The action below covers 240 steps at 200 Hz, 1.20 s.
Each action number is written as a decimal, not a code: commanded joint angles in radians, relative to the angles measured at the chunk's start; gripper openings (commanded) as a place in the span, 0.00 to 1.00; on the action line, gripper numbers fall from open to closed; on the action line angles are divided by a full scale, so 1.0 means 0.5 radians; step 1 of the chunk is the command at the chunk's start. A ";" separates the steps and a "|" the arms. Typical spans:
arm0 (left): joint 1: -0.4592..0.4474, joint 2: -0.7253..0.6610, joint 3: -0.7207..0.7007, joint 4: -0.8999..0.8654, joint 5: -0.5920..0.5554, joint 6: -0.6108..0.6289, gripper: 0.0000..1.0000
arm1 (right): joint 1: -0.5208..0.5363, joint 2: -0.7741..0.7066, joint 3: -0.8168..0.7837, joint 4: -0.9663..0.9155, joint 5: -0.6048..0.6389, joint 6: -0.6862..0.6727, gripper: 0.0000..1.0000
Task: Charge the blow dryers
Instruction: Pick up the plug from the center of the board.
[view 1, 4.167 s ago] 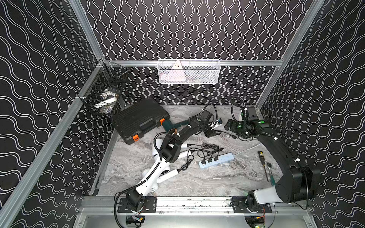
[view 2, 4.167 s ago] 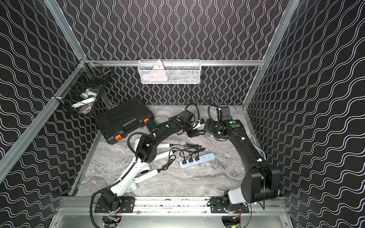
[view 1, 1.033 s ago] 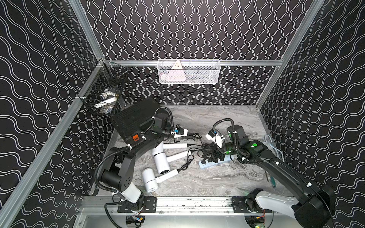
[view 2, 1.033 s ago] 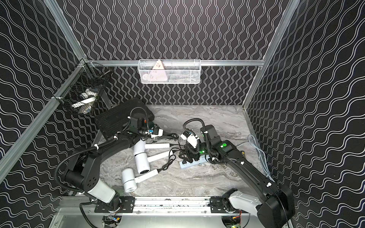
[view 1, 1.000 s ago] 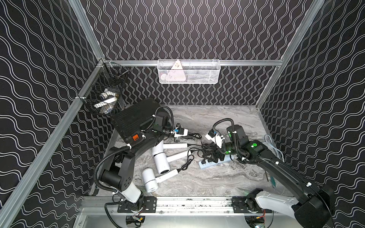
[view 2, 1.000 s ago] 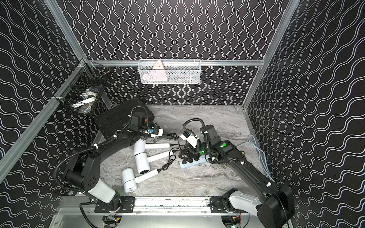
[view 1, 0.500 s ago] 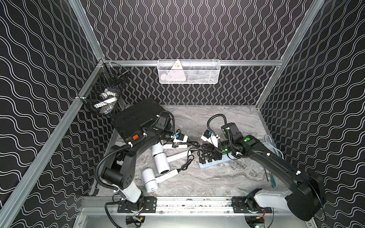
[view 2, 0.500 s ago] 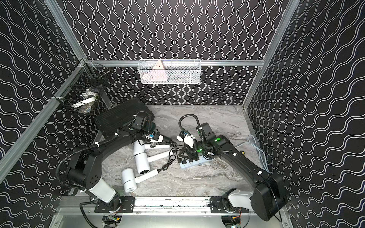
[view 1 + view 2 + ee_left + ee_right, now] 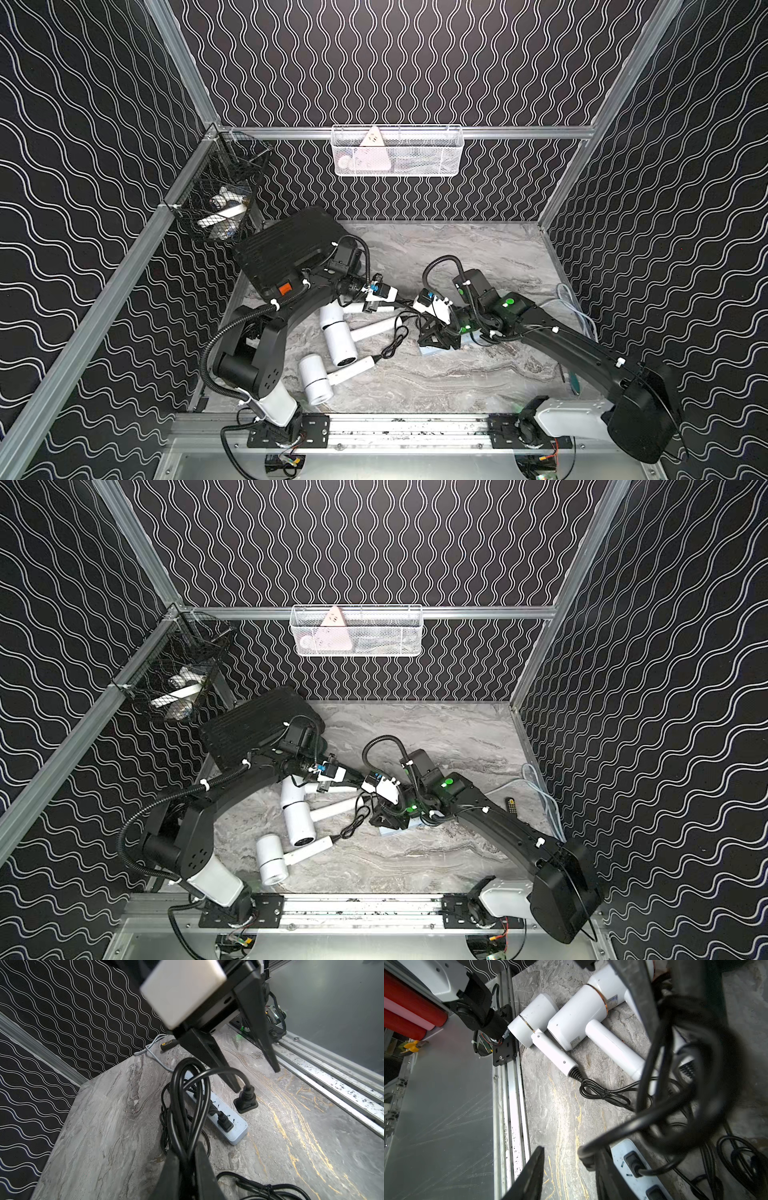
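Note:
Three white blow dryers lie left of centre: one (image 9: 338, 336), one nearer the front (image 9: 316, 380), and a third of which only the handle (image 9: 365, 307) shows under my left arm. Their barrels (image 9: 579, 1012) also show in the right wrist view. My left gripper (image 9: 186, 1152) is shut on a looped black cord (image 9: 187, 1095), held above the pale blue power strip (image 9: 228, 1124). The cord's plug (image 9: 246, 1103) hangs against one finger of my right gripper (image 9: 571, 1151), whose jaws stand apart. In both top views the two grippers (image 9: 399, 305) (image 9: 388, 816) meet over the strip (image 9: 432, 351).
A black case (image 9: 291, 249) with an orange latch lies at the back left under my left arm. A black wire basket (image 9: 216, 208) hangs on the left wall, a white one (image 9: 397, 151) on the back wall. A screwdriver (image 9: 512, 805) and a pale cable (image 9: 577, 307) lie at the right.
My left gripper has carried the cord left and forward. My right gripper has shifted left to meet it, and its jaws have narrowed.

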<state>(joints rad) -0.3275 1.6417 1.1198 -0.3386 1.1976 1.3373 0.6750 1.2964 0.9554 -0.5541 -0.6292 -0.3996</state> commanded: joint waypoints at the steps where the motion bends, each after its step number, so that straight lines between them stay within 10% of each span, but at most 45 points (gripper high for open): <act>1: 0.000 -0.010 0.024 -0.039 0.046 0.059 0.00 | 0.066 0.007 -0.025 0.080 0.165 0.012 0.42; 240: -0.018 -0.011 0.063 -0.134 0.029 0.112 0.00 | 0.162 0.015 -0.070 0.127 0.339 0.002 0.20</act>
<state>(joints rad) -0.3351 1.6413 1.1442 -0.3958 1.1919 1.3640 0.7494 1.3109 0.9150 -0.4690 -0.4614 -0.3866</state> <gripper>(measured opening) 0.125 0.231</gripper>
